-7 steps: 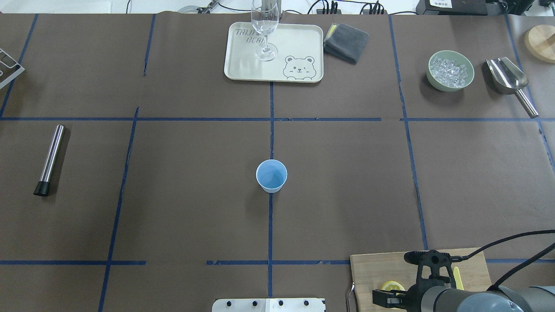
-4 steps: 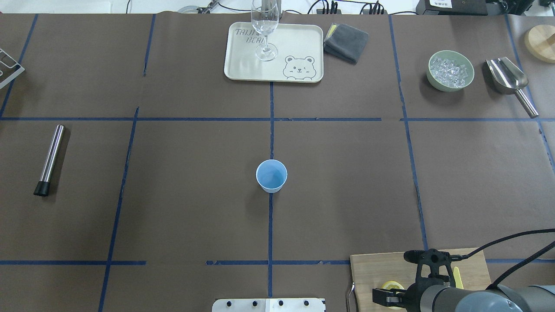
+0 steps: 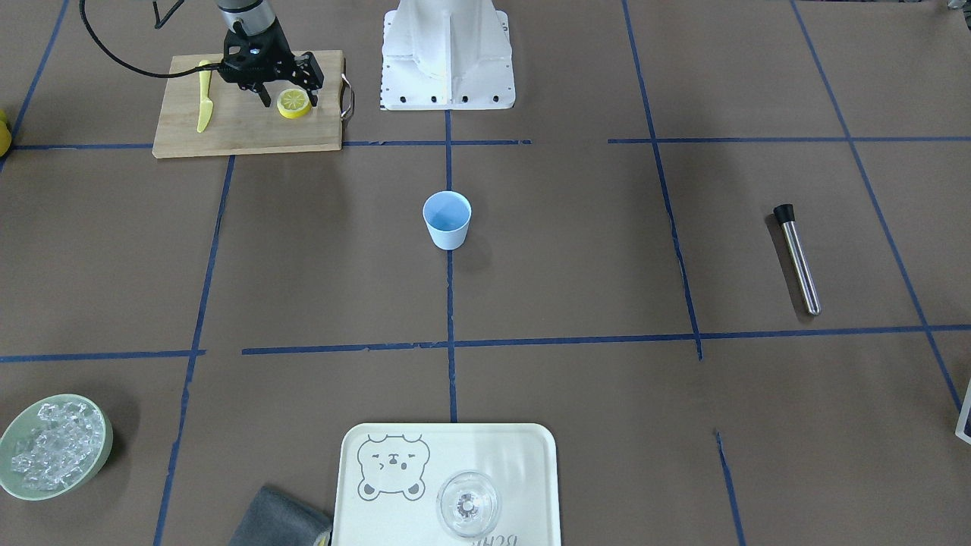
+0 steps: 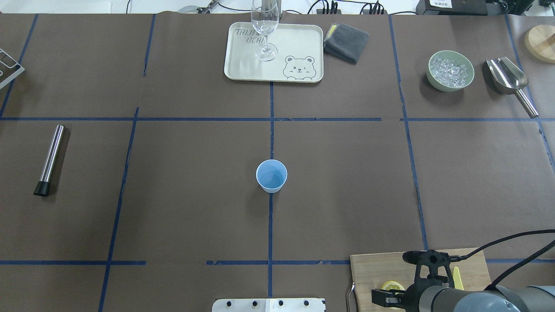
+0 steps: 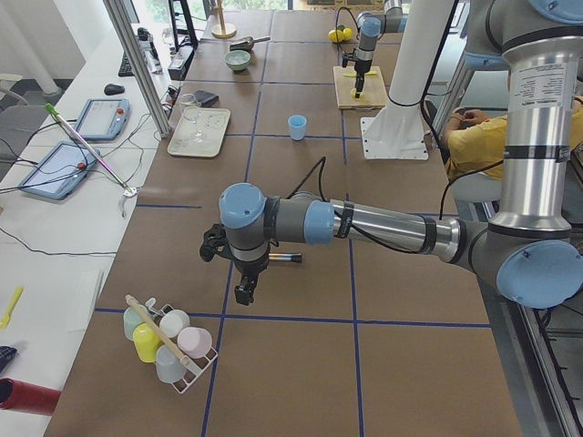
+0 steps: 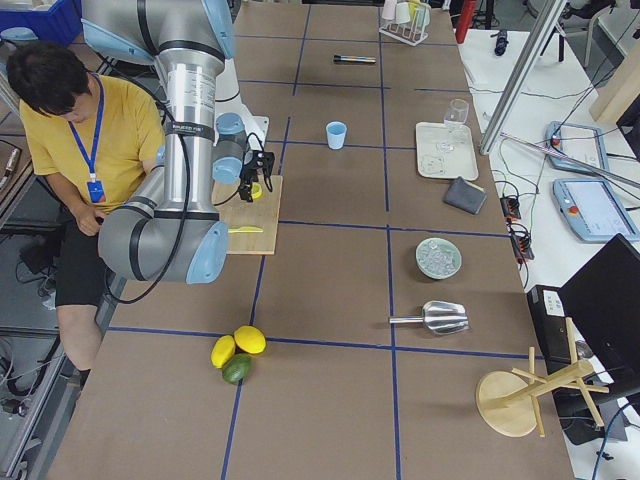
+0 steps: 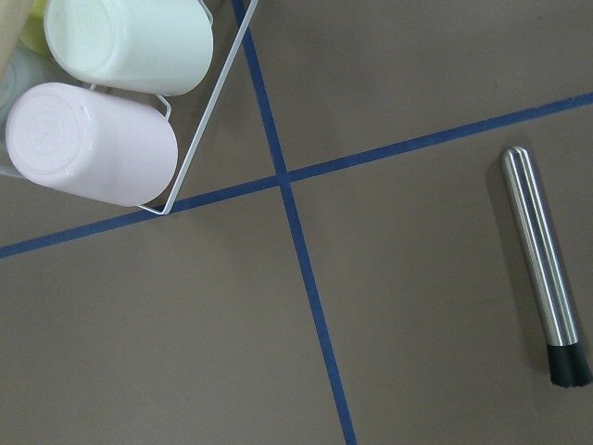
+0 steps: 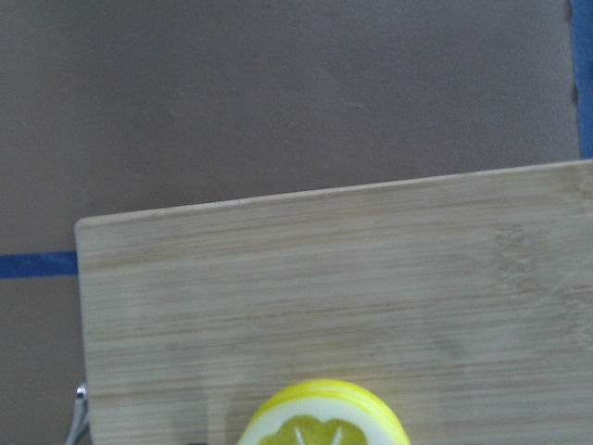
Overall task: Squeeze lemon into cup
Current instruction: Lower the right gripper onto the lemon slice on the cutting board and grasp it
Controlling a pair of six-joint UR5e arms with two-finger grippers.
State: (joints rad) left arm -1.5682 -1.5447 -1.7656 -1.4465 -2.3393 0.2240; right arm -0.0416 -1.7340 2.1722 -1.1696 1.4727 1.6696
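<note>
Right gripper [image 3: 289,97] hung over lemon [image 3: 293,104], jaws apart, seemingly straddling it. I judged: centre, lower fully, close gently before heading to cup [image 3: 447,220]. Left gripper [image 5: 244,293]: jaws' state, cannot tell.

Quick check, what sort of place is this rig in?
Probably a robotics lab staged as a drinks station: tape-gridded table, teach pendants alongside, bowl of ice, wine glass.

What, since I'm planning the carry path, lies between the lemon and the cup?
Nothing stands there: past the lemon comes bare cutting board, then brown table cover and blue tape up to the cup, per the front-facing view.
</note>
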